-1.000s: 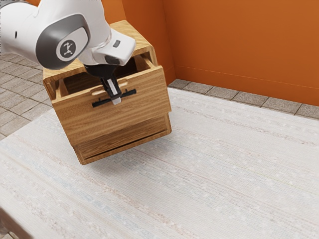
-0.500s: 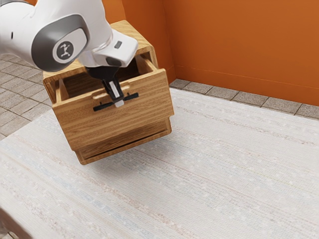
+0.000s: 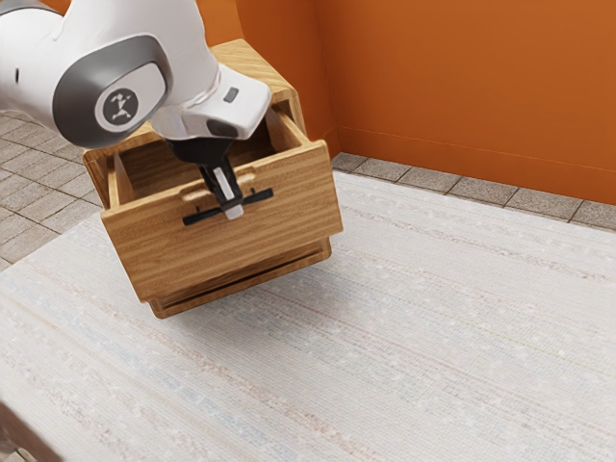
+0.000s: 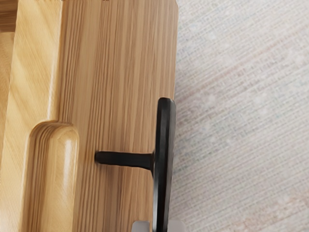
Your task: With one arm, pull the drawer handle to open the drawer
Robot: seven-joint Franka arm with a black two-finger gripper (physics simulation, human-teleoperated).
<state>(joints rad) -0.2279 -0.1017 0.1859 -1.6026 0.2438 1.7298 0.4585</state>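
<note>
A small wooden cabinet (image 3: 260,60) stands on the pale carpet. Its top drawer (image 3: 241,226) is pulled partly out, and the hollow inside shows behind the front panel. A black bar handle (image 3: 252,199) runs across the drawer front. My black gripper (image 3: 229,200) comes down from above and is shut on the handle at its middle. In the wrist view the handle (image 4: 164,159) stands off the drawer front (image 4: 116,87) on a short black post, with pale fingertips (image 4: 141,225) showing at its near end.
An orange wall (image 3: 462,77) rises behind the cabinet, with grey floor tiles (image 3: 539,200) along its base. The pale woven carpet (image 3: 414,327) spreads wide toward the exterior view's right and front. A lower drawer (image 3: 245,274) sits shut beneath the open one.
The drawer has slid further out of the cabinet, toward the exterior view's right and front. My gripper moved with it, still holding the handle.
</note>
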